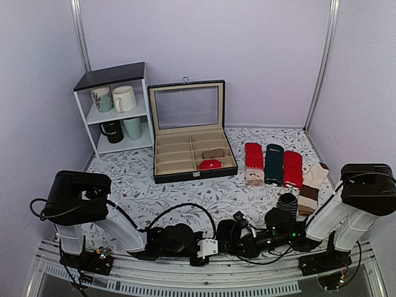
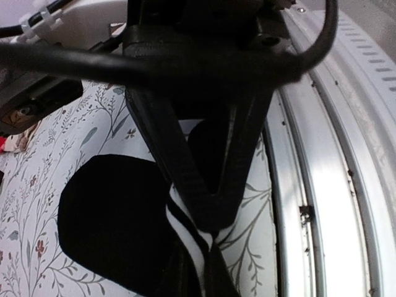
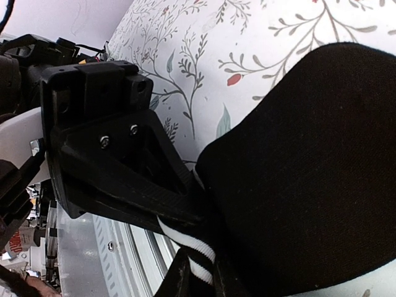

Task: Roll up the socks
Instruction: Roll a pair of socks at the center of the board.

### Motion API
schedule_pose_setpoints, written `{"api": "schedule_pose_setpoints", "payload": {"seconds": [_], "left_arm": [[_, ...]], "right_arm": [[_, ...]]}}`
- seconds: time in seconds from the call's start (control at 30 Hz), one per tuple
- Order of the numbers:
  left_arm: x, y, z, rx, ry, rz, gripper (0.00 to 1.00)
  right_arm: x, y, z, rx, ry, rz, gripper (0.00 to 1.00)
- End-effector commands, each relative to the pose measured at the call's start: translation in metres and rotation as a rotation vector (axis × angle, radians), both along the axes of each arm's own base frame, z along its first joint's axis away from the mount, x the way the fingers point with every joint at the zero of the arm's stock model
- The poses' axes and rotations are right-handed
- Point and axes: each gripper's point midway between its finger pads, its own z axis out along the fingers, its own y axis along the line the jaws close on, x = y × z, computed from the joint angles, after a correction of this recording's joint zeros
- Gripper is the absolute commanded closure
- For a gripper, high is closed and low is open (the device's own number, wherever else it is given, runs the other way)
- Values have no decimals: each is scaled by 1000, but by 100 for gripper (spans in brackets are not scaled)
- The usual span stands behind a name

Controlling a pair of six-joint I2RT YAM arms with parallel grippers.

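Left gripper (image 2: 207, 232) is pinched tight on the white-banded cuff (image 2: 184, 224) of a short black fabric ankle sock (image 2: 111, 223). Right gripper (image 3: 185, 244) is letting go of that cuff, over the floral tablecloth (image 2: 37, 204).

Quick headcount. Two arms, left arm (image 1: 117, 226) and right arm (image 1: 328, 216), so two pincers: left pincer (image 2: 209, 228) and right pincer (image 3: 201, 213). Clamped in the left pincer only is one black sock (image 2: 111, 216) with white bands, as far as anyone can count; a second one under it can't be told. Just beyond the right pincer: one striped sock (image 1: 286, 203). Farther out on that side is a row of four: two red socks (image 1: 253, 154) (image 1: 292, 167), one green sock (image 1: 273, 162) between them, and one beige sock (image 1: 312, 185). Well beyond the left pincer: one box (image 1: 185, 175) holding one red roll (image 1: 210, 164) and one brown roll (image 1: 213, 153), plus one shelf (image 1: 111, 75) with four mugs (image 1: 103, 98) (image 1: 124, 98) (image 1: 112, 131) (image 1: 132, 127), two per level.
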Motion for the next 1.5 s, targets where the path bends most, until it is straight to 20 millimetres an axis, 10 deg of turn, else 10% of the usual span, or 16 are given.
{"api": "schedule_pose_setpoints", "payload": {"seconds": [0.0, 0.2, 0.57, 1.47], "left_arm": [[-10, 21, -39, 161, 82, -19, 100], [-8, 34, -34, 200, 293, 17, 100], [-6, 58, -65, 346, 482, 88, 100], [-7, 73, -97, 426, 550, 117, 100]], "right_arm": [[-20, -49, -54, -256, 116, 0, 86], [-1, -47, -32, -224, -4, -37, 65], [27, -42, 66, 35, -509, -16, 51], [4, 9, 29, -29, -657, 211, 50]]}}
